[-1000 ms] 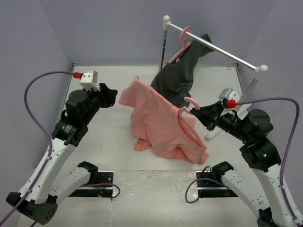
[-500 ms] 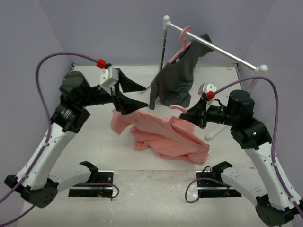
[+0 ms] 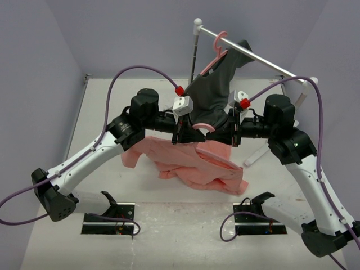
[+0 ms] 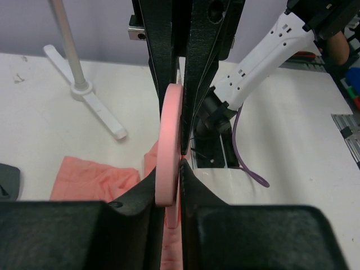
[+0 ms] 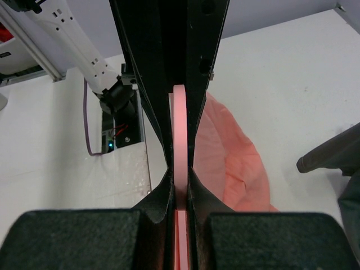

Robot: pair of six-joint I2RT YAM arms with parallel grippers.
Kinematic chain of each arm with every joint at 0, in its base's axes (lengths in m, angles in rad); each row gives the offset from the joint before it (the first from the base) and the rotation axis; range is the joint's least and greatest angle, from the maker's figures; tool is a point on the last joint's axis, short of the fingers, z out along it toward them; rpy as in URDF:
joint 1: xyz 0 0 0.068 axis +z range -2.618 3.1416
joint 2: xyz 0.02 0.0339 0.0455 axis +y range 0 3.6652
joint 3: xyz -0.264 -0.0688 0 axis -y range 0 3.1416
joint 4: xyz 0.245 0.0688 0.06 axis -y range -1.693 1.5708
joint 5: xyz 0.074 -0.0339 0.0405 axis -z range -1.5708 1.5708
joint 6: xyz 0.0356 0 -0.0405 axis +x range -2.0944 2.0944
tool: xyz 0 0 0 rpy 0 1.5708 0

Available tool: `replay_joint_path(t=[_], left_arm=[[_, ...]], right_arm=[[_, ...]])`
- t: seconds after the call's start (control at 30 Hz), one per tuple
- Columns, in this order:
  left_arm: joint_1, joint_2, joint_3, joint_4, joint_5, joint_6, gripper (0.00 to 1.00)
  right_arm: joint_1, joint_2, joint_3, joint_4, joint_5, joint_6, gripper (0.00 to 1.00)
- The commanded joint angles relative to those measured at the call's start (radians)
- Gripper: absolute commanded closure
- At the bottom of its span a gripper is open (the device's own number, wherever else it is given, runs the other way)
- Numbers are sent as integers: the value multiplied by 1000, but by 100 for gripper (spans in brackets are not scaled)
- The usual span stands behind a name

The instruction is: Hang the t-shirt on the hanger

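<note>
Pink plastic at centre stage in the top view: we see the hanger (image 3: 201, 125) held above the worktop (image 3: 107, 107). The left gripper (image 3: 190, 132) and right gripper (image 3: 220, 135) meet on it from either side, with the t-shirt (image 3: 191, 166) heaped beneath them. Over to the left wrist: jaws pinching the hanger (image 4: 169, 140) edge-on, the t-shirt (image 4: 93, 177) on the worktop below. Right wrist now: jaws pressed tight onto the hanger (image 5: 180, 124), the t-shirt (image 5: 239, 163) lying just to its right.
</note>
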Motion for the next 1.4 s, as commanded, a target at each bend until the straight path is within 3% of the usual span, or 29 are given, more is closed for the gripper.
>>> replay_joint_path(t=[0.0,0.2,0.4,0.47,0.53,0.57,0.6,0.67,0.83,0.93,1.1,1.37], left_arm=[[-13,4,1,24,19,12,90],[-13,38,1,-20,22,26,100],[-15,15,-6,-21,-8,36,100],[-15,-5,-7,0,-54,23,100],[-15,-22,-6,11,-111,9,100],[-15,-29,6,0,-177,-10,100],[-14,-30,23,-22,-240,-25,100],[-13,-19,57,-78,-346,-40,100],[-13,-56,66,-75,-419,-63,100],[-15,-113,42,-34,-548,-93,100],[-15,-183,-40,108,-549,-159,100],[-16,-196,-64,152,-538,-191,100]], right_arm=[[1,-6,52,64,6,12,100],[0,-17,57,87,2,36,100],[-1,-35,30,100,24,49,98],[-2,-49,5,114,54,61,71],[-1,-56,-14,119,109,93,32],[-1,-72,-21,107,204,123,10],[-2,-88,-21,85,321,153,1],[-8,-136,-31,23,702,240,1],[-11,-278,-173,-88,1048,423,1],[-10,-353,-336,-87,1074,583,4],[-8,-395,-557,174,908,790,32],[-4,-382,-569,302,976,885,33]])
